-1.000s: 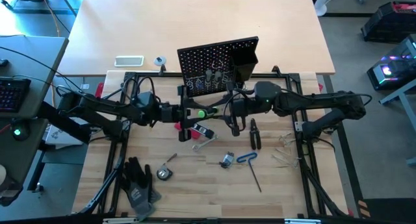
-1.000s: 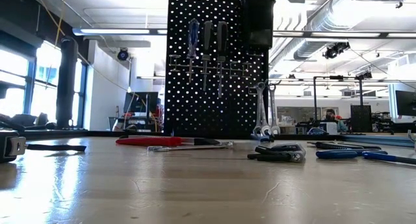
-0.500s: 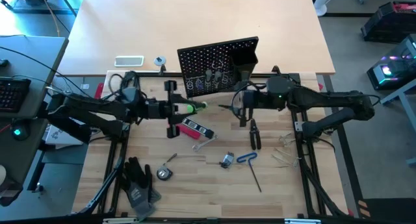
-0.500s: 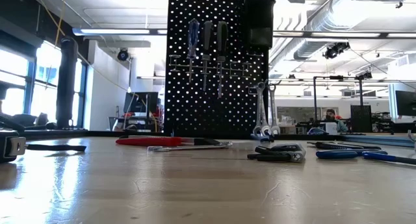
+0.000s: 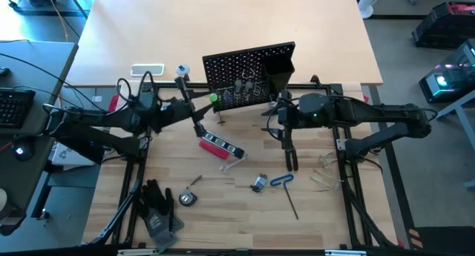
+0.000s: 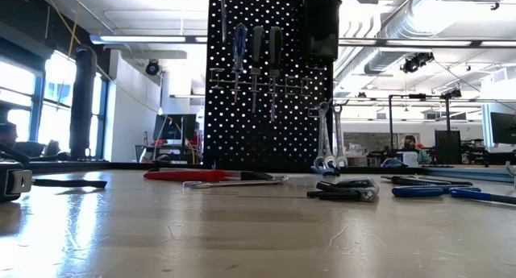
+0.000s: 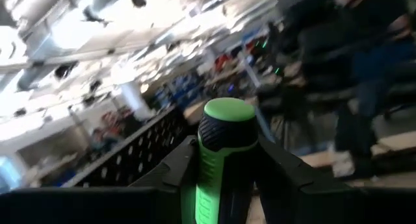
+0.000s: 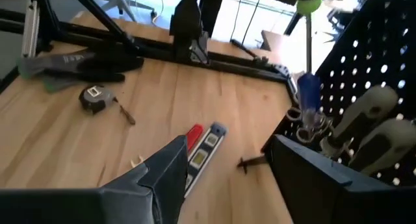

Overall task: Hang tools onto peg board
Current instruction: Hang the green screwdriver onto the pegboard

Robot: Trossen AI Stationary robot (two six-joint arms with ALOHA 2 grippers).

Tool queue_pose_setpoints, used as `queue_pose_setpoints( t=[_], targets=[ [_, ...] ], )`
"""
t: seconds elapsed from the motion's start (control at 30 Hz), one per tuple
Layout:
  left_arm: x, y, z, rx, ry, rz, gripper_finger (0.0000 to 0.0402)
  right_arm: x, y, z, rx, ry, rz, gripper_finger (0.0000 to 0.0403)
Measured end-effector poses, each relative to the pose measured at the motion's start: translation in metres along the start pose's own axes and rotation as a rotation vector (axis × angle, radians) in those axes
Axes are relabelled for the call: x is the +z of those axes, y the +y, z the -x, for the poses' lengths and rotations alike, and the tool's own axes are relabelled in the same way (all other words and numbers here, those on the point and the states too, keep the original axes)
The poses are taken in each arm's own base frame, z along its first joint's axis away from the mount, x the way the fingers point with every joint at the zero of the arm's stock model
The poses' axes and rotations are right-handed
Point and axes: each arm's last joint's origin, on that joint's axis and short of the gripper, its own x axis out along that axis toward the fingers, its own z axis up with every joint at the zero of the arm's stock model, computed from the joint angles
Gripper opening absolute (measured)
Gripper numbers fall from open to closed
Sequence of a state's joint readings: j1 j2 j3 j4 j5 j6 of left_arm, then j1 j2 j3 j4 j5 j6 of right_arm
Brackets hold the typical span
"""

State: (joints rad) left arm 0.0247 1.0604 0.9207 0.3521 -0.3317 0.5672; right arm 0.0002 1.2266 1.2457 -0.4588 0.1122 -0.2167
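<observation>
The black peg board (image 5: 249,74) stands at the far middle, with three screwdrivers (image 6: 256,56) in its wire rings and two silver wrenches (image 6: 326,137) hanging lower. My left gripper (image 5: 204,102), just left of the board's front, is shut on a green-handled screwdriver (image 7: 224,139). The screwdriver's green cap (image 8: 309,3) is up, and its thin shaft (image 6: 223,16) hangs before the board's top. My right gripper (image 5: 280,128) hovers open in front of the board's right part with nothing between its fingers (image 8: 169,172). My left gripper pinches the screwdriver's green-and-black handle (image 7: 218,169) between its two fingers, just below the cap. The fingers reach in about level from the table's left and lie across the handle. The screwdriver is lifted clear, roughly upright, cap up and shaft (image 8: 307,45) down.
On the table lie a red-black flat tool (image 5: 217,146), a wrench (image 5: 234,163), black pliers (image 5: 291,158), a blue-handled hex key (image 5: 286,183), a tape measure (image 5: 187,198) and black gloves (image 5: 157,208). A black bin (image 5: 280,67) hangs on the board's right. A white device (image 5: 147,70) lies behind.
My left gripper has carried the green screwdriver toward the table's left and far edge, up to the board's front. It has tipped the screwdriver from lying level to cap-up, and the shaft now shows before the board's top. My right gripper has drawn away rightward.
</observation>
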Motion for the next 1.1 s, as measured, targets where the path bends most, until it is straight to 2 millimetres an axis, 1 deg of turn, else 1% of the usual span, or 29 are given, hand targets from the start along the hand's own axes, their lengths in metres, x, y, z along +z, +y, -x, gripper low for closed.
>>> queue_pose_setpoints(
  t=[0.1,0.37,0.53,0.8,1.1],
  targets=[
    [-0.009,0.002,-0.005,0.024,0.059,0.002,0.0110,-0.002,0.000,0.000,0.004,0.017,-0.016,0.0213],
    [-0.022,0.007,-0.013,0.047,0.122,0.035,0.0110,-0.004,0.008,0.001,0.036,0.048,-0.010,0.0213],
    [-0.027,0.011,-0.014,0.061,0.147,0.064,0.0110,-0.003,0.012,0.001,0.052,0.045,-0.001,0.0213],
    [-0.034,0.015,-0.017,0.060,0.165,0.108,0.0110,-0.003,0.012,0.000,0.052,0.050,0.000,0.0213],
    [-0.054,0.023,-0.028,0.087,0.229,0.182,0.0110,-0.004,0.014,0.000,0.058,0.054,-0.005,0.0213]
  ],
)
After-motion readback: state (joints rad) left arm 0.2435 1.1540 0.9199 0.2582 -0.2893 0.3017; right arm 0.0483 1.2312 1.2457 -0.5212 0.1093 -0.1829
